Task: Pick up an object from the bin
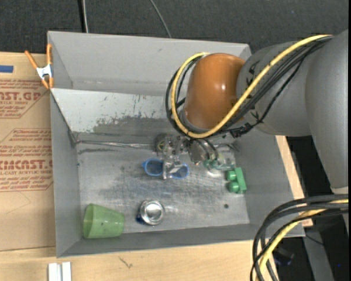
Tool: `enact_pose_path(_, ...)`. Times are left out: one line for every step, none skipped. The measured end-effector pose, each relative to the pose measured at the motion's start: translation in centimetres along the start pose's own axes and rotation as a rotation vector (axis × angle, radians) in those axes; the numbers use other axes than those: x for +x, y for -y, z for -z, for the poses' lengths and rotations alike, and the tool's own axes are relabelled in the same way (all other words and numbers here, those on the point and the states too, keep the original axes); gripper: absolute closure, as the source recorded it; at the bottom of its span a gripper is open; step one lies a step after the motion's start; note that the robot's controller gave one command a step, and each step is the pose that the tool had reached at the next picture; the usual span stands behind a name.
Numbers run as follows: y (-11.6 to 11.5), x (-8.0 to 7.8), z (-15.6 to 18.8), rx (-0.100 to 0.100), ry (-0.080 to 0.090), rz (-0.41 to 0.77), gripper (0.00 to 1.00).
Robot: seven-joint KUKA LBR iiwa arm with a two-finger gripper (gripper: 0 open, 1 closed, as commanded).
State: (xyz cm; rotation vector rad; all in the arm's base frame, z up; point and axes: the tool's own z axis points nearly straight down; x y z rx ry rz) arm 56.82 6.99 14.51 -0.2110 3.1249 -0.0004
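Small blue rounded piece (152, 168), flat on the floor of the grey bin (99, 157), near its middle, right side hidden.

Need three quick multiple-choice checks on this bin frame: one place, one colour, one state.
1. Where in the view is the green cup?
A. lower-left corner of the bin
B. against the back wall
C. outside it

2. What colour is the small thing right by the gripper?
A. red
B. blue
C. yellow

3. How does the green cup lie?
A. upright, mouth up
B. on its side
C. upside down, mouth down

Answers:
1 A: it sits in that corner, left of the silver can.
2 B: the blue piece lies just left of the gripper.
3 B: its side wall faces the camera.
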Motion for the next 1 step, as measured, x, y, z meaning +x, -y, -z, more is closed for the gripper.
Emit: enact_pose_path(0.52, 2.47, 10.67, 0.000, 0.001, -0.017, 1.00)
